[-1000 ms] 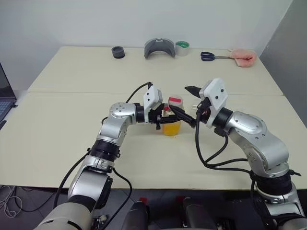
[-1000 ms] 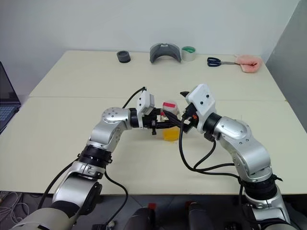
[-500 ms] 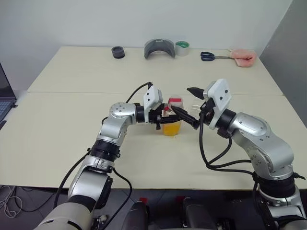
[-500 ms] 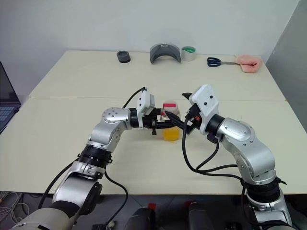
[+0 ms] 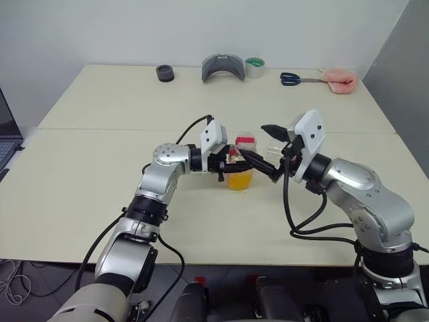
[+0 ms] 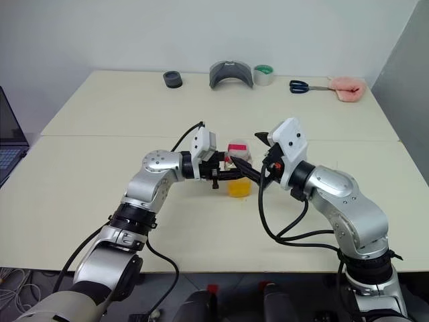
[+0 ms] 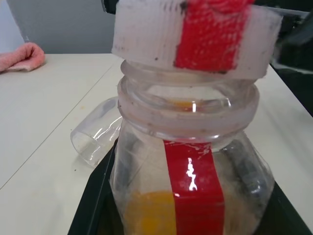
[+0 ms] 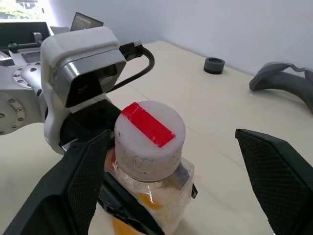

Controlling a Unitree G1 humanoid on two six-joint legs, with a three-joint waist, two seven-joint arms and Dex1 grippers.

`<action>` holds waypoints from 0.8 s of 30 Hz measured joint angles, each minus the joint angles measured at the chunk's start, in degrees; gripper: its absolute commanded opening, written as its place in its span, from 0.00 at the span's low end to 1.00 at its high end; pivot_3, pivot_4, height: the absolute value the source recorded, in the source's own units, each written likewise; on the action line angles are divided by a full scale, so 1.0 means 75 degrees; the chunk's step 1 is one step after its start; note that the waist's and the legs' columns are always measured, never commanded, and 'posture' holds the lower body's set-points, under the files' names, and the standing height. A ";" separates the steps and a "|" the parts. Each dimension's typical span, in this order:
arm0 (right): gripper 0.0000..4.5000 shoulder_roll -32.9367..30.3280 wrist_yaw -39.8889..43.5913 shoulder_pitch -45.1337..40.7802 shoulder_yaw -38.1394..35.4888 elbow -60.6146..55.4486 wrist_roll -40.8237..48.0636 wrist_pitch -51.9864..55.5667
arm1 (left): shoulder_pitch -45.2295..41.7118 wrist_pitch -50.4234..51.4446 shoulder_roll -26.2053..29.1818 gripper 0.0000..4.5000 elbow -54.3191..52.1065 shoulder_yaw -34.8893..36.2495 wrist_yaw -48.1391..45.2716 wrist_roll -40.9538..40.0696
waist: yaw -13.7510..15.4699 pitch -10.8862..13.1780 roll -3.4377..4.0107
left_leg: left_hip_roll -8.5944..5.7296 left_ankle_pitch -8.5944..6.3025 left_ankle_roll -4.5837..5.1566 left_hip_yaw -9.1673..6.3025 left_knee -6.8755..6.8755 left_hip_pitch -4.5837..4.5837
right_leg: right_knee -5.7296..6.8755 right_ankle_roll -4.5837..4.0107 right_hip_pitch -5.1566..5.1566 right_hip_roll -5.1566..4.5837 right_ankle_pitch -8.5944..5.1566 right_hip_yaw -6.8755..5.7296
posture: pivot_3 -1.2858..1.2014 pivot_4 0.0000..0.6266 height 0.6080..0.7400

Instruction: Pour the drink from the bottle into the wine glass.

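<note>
The bottle (image 5: 240, 163) stands upright near the middle of the cream counter (image 5: 100, 181), its red-and-white cap (image 8: 149, 140) still screwed on and a red stripe (image 7: 193, 188) running down its clear side. The drink (image 5: 239, 180), an orange-yellow liquid, fills only the lower part of the bottle. The left pincer (image 5: 231, 161) reaches in level from the left and is pinching the bottle just below the neck, one black finger on either side of the body. The right pincer (image 8: 171, 181) hangs at cap height, its two black fingers (image 8: 80, 183) spread wide, one on each side of the cap and clear of it (neither pad touches the plastic). The wine glass (image 7: 98, 132) lies on its side on the counter just behind the bottle, its open rim showing in the left wrist view; the stem and foot cannot be made out. Along the far edge of the counter, well apart from the bottle, lie a small black ring (image 5: 165, 73), a grey curved headset (image 5: 223, 67), a roll of tape (image 5: 255, 67), blue-handled scissors (image 5: 295, 79) and a pink cloth (image 5: 338, 80).
</note>
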 measured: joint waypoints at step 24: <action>1.00 -0.0104 0.0088 -0.0165 -0.0089 -0.0079 0.0771 0.0188 | -0.0001 0.0002 0.0000 0.38 -0.0002 0.0000 0.0015 -0.0005 | 0.0000 0.0000 0.0000 | 0.0000 0.0000 0.0000 0.0000 0.0000 0.0000 | 0.0000 0.0000 0.0000 0.0000 0.0000 0.0000 | 0.52 0.24 1.00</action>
